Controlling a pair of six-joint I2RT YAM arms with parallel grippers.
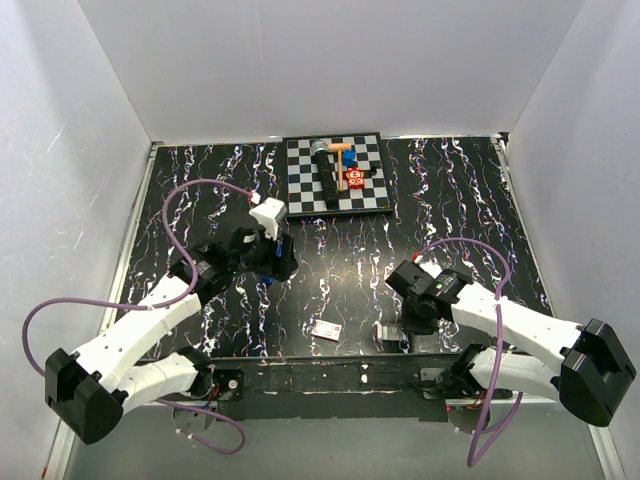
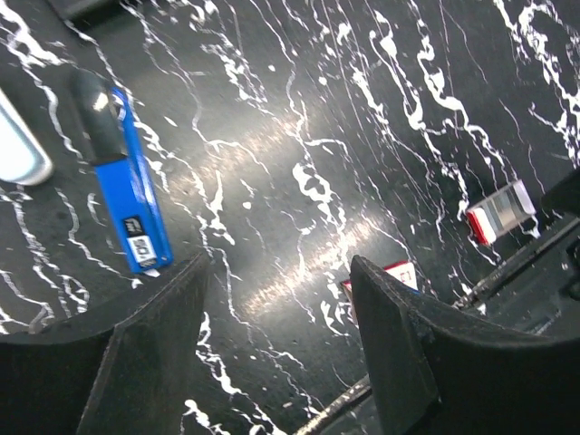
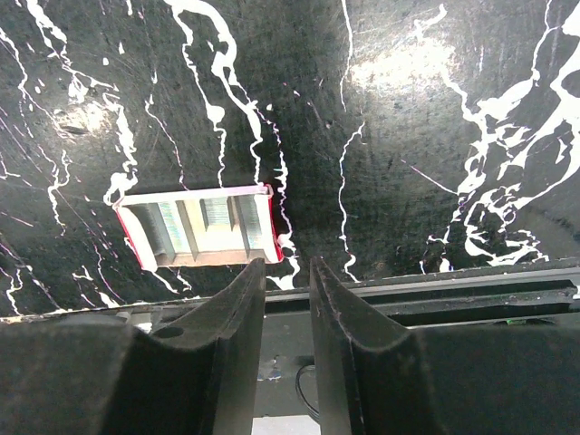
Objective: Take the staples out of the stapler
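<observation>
The stapler (image 2: 125, 186) is slim and glossy blue with a black end, and lies flat on the black marbled table. In the left wrist view it lies left of my left gripper (image 2: 281, 281), close to the left finger (image 2: 154, 344) but apart from it. That gripper is open and empty. In the top view my left gripper (image 1: 283, 262) hovers at centre left and largely hides the stapler. My right gripper (image 3: 287, 267) has its jaws nearly together with nothing between them. It sits just over the near edge beside an open staple box (image 3: 199, 227) holding strips of staples.
A closed red-and-white staple box (image 1: 327, 331) lies near the front edge, left of the open box (image 1: 392, 335). A checkerboard (image 1: 375, 198) at the back carries a dark tool and small coloured pieces. A pale-blue oblong piece (image 2: 18, 145) lies left of the stapler.
</observation>
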